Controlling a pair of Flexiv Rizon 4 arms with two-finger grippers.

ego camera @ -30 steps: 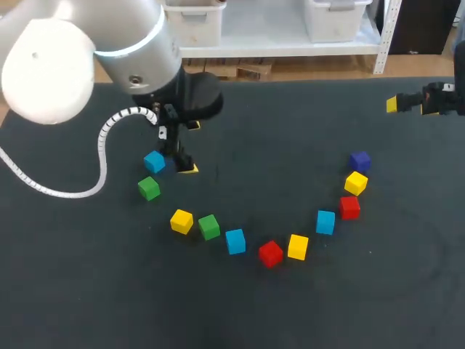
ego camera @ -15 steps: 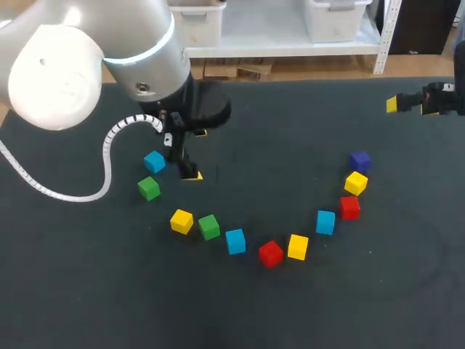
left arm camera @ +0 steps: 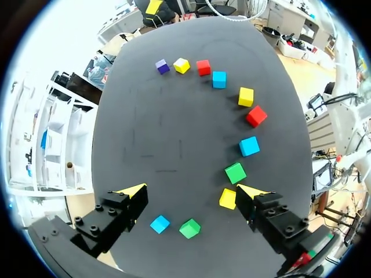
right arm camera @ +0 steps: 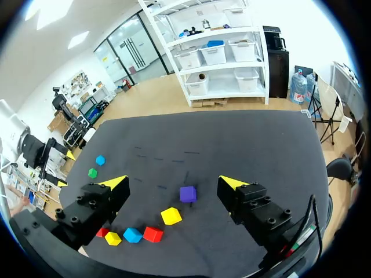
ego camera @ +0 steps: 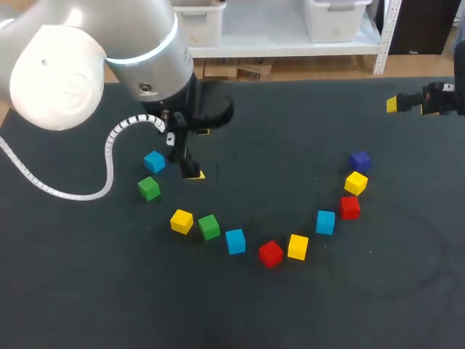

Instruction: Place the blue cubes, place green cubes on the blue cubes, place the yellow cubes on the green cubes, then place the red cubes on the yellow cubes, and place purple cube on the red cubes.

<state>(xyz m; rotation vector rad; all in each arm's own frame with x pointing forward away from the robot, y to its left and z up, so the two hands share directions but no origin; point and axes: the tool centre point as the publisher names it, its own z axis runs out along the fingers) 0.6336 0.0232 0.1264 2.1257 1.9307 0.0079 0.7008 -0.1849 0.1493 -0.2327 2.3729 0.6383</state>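
Robotics lab: the left arm [ego camera: 138,51] is hanging over a dark table [ego camera: 290,123] at the frame's upper left, the right arm [ego camera: 445,98] is sitting at upper right, and coloured cubes [ego camera: 271,254] are lying in an arc.

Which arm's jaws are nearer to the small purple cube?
Right. The right arm is just beyond and right of the small purple cube; the left arm is far off, beside a blue cube.
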